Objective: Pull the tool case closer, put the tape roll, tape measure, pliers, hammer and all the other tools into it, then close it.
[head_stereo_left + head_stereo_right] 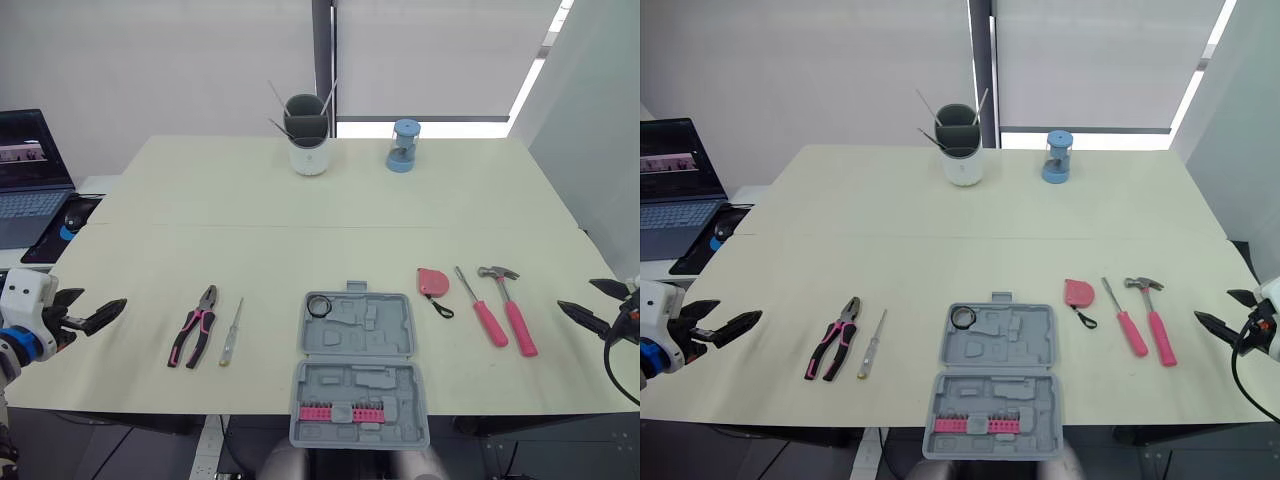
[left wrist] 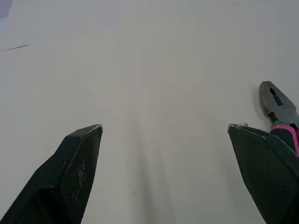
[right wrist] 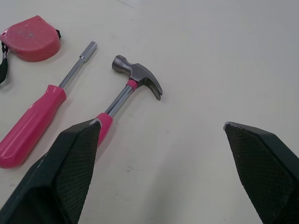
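Both grippers are open and hold nothing, one at each near corner of the table (image 1: 300, 200).

Left gripper (image 1: 100, 303) hangs low over the near left edge, its fingers spread wide and pointing right toward the pliers (image 1: 195, 337), near them but not touching; a thin screwdriver (image 1: 231, 332) lies just right of the pliers. Right gripper (image 1: 577, 294) is at the near right edge with fingers wide apart, pointing left toward the hammer (image 1: 510, 305), which lies beside a pink-handled driver (image 1: 482, 308) and the tape measure (image 1: 432, 281). Between them, at the near middle, the tool case (image 1: 385, 345) lies open and flat, its near half reaching past the table edge. The tape roll (image 1: 319, 306) sits in the far left corner of the case, and pink bits (image 1: 335, 412) are in its near half.
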Motion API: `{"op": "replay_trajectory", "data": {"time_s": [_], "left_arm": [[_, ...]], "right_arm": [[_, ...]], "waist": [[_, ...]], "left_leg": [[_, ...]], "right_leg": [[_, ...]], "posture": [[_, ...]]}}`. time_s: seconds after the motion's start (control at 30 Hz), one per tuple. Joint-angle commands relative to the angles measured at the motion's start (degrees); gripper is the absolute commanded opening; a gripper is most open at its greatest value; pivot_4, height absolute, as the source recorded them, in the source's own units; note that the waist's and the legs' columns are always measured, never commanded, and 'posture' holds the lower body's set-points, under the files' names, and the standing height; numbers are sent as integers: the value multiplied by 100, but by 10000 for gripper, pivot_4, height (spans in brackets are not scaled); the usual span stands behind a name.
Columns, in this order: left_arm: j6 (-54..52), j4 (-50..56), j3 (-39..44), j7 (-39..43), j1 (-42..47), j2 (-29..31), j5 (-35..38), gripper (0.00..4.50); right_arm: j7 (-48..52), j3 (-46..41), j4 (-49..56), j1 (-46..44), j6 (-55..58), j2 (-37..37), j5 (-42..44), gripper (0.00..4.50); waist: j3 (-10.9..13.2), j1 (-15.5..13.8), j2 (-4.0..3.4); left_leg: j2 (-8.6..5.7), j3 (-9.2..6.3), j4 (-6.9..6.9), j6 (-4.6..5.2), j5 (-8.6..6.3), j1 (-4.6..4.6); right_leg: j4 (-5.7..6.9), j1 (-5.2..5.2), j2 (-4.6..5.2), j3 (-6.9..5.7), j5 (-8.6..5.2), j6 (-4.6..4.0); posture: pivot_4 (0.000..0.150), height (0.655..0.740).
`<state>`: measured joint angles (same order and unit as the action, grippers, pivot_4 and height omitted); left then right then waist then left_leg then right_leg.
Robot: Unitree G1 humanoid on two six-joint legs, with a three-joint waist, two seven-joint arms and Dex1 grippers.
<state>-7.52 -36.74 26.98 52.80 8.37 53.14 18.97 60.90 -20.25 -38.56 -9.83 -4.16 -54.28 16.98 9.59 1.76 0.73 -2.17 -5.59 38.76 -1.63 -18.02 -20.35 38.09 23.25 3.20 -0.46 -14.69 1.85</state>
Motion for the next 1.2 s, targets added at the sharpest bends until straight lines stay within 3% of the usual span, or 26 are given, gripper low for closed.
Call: {"op": "replay_trajectory", "data": {"time_s": [0.03,0.83,1.03,1.2], "left_arm": [[-35,181,30,-54,86,76,21,44507],[-500,1187,221,-276,-388,-39,184,44507],[-1219,2818,318,-280,-677,-119,703,44507],[-2101,4717,-336,-352,-351,-266,1308,44507]], "right_arm": [[-55,-194,110,-17,-91,-87,67,45000],[-54,132,293,-457,-51,26,3,45000],[201,598,1511,-342,585,228,112,45000],[255,1068,2720,-167,1385,441,174,45000]], "waist": [[0,-4,0],[0,-7,0],[0,-12,0],[1,-60,-1]], "left_leg": [[0,0,0,0,0,0],[1,-1,-2,0,0,1],[7,-3,-1,-1,0,0],[5,-17,1,-2,1,-8]], "right_leg": [[0,0,0,0,0,0],[-1,-1,1,3,0,0],[-3,-1,2,10,1,-1],[-3,-2,4,13,2,-2]], "posture": [[1500,7400],[1500,7400],[1500,7400],[1500,7400]]}}
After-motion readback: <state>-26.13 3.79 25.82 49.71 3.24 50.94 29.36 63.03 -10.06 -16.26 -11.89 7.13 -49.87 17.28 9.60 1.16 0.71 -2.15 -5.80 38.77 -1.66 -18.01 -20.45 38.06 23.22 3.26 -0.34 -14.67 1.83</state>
